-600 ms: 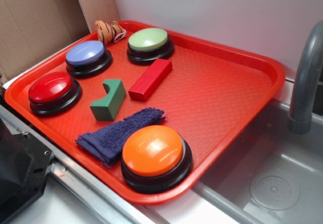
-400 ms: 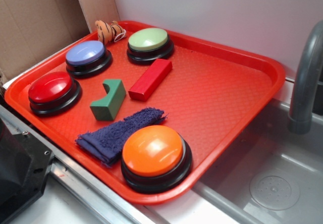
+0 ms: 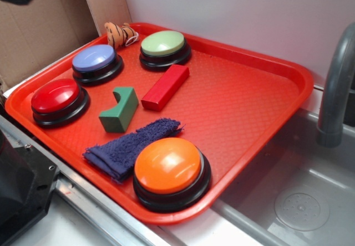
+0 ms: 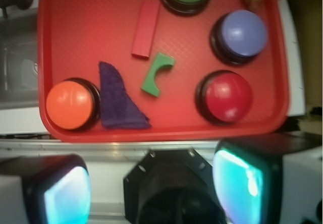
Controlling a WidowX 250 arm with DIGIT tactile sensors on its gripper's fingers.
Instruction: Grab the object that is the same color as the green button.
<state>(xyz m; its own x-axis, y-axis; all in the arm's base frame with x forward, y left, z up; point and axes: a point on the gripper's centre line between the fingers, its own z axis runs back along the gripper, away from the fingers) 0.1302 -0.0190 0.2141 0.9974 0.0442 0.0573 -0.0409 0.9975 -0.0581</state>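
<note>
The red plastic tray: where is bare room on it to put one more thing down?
The widest bare patch of the red plastic tray lies between the red rectangular block, the large orange button and the rim beside the sink. The other half is crowded: green notched block, purple cloth, red button, blue button, pale green button.

Looks like a mock kitchen set up as a robot test bench. Grey faucet (image 3: 337, 85) over a steel sink basin (image 3: 288, 201) with a round drain (image 3: 302, 206), white wall behind. Red cafeteria tray (image 3: 249, 113) on the counter edge holds toy-like items. Bare cardboard panels (image 3: 50, 19) on the far side and black rig hardware (image 3: 22, 185) in front suggest a lab.
</note>
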